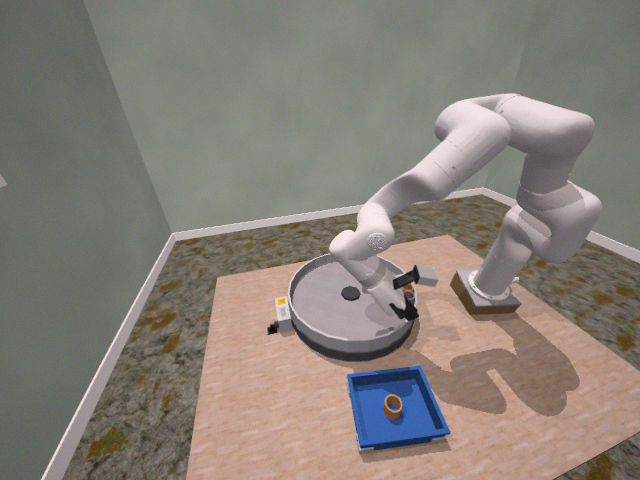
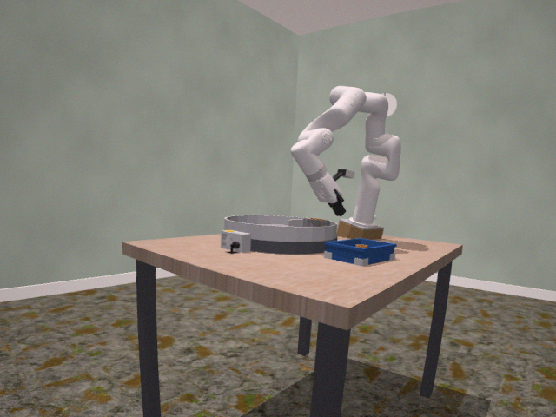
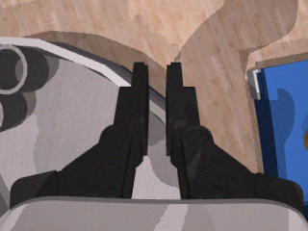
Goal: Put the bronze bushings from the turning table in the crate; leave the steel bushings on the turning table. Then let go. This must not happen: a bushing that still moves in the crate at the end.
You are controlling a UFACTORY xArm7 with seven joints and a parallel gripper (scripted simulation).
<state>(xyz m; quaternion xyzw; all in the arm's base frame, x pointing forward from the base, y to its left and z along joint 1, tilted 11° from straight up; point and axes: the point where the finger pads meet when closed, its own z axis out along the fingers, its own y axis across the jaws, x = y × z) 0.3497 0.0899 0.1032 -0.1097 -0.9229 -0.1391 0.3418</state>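
The grey turning table (image 1: pixel 351 310) stands mid-table with a black hub (image 1: pixel 349 292). My gripper (image 1: pixel 405 312) hangs over its right rim, slightly open with nothing between the fingers; in the wrist view (image 3: pixel 156 71) only a thin gap shows over the rim. A steel bushing (image 1: pixel 409 297) stands on the turning table just behind my fingers, and a bit of a bronze bushing (image 1: pixel 408 286) peeks out behind the wrist camera. The wrist view shows a grey ring (image 3: pixel 10 71) at the far left. One bronze bushing (image 1: pixel 394 403) lies in the blue crate (image 1: pixel 395 408).
A small control box (image 1: pixel 281 310) with a yellow label sits at the turning table's left side. The arm's base (image 1: pixel 485 299) stands to the right of the turning table. The crate sits in front of the turning table, near the table's front edge (image 2: pixel 359 250).
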